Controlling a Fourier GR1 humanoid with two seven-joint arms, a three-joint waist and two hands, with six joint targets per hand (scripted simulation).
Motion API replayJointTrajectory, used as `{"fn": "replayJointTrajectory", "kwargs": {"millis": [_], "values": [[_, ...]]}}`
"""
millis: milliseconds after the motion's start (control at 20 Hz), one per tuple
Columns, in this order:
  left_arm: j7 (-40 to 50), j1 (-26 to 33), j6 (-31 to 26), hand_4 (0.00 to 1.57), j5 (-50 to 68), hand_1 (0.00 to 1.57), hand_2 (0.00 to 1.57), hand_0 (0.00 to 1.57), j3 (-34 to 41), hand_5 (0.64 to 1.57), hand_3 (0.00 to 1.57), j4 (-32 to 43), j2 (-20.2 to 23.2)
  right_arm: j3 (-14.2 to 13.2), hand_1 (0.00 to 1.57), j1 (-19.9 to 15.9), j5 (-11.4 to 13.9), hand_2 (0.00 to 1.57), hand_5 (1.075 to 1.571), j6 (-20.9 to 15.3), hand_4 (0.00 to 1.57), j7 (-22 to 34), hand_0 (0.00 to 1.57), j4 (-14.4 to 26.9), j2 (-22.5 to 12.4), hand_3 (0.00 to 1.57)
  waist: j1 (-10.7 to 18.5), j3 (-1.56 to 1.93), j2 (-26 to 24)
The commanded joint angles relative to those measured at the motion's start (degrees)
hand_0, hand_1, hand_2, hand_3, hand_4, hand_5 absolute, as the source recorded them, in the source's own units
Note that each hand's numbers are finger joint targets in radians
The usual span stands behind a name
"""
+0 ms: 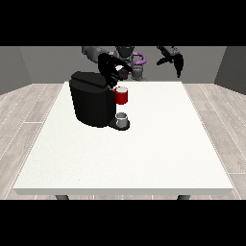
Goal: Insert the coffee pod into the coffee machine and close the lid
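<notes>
The black coffee machine (91,103) stands on the left half of the white table (144,153). Its red pod holder (121,95) sticks out at the upper right, light at the top. Below that, a small grey cup (122,119) sits on the machine's base. The hand at the view's left (109,66) hovers just above the holder and the machine's top. Its fingers curl round a small pale thing, the coffee pod (117,73). The hand at the view's right (176,59) is raised off the table near the robot's body, with relaxed fingers and nothing in it.
The table's far edge (144,82) runs just behind the machine. A wooden floor (29,110) surrounds the table.
</notes>
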Motion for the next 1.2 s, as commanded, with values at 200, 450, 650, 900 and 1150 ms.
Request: {"fn": "replayJointTrajectory", "kwargs": {"millis": [200,450,650,900,1150], "values": [[-0.2,-4.2,-0.2,0.40,-0.5,0.00,0.00,0.00,-1.3,1.571,0.00,-0.2,-0.6,2.7,0.00,-7.3,0.2,0.00,1.571,2.3,0.00,-2.6,0.00,-6.0,1.3,0.00,8.0,-1.54,3.7],[-0.3,-6.0,-2.2,0.44,0.7,0.00,0.00,0.00,-2.5,1.571,0.00,-0.1,-1.3,1.0,0.00,-8.9,0.5,0.00,1.571,1.8,0.00,2.6,0.00,-10.3,-1.4,0.00,12.4,-1.53,5.5],[-1.0,-8.0,-1.9,0.40,-0.2,0.00,0.00,0.00,-3.3,1.571,0.00,0.2,-1.6,0.2,0.00,-9.1,0.8,0.00,1.571,3.1,0.00,5.1,0.00,-12.7,-3.3,0.00,14.8,-1.51,8.0],[0.1,-9.3,-2.3,0.35,-0.3,0.00,0.00,0.00,-5.2,1.571,0.00,0.2,-3.4,-2.3,0.00,-8.1,0.0,0.00,1.571,3.8,0.00,7.5,0.00,-15.6,-4.2,0.00,17.5,-1.38,9.5],[0.7,-12.7,-2.6,0.28,-0.4,0.00,0.00,0.00,-5.9,1.571,0.00,-0.4,-3.7,-4.3,0.00,-9.3,-0.7,0.00,1.571,2.5,0.05,6.4,0.00,-16.5,-4.4,0.00,19.9,-1.46,12.9]]}}
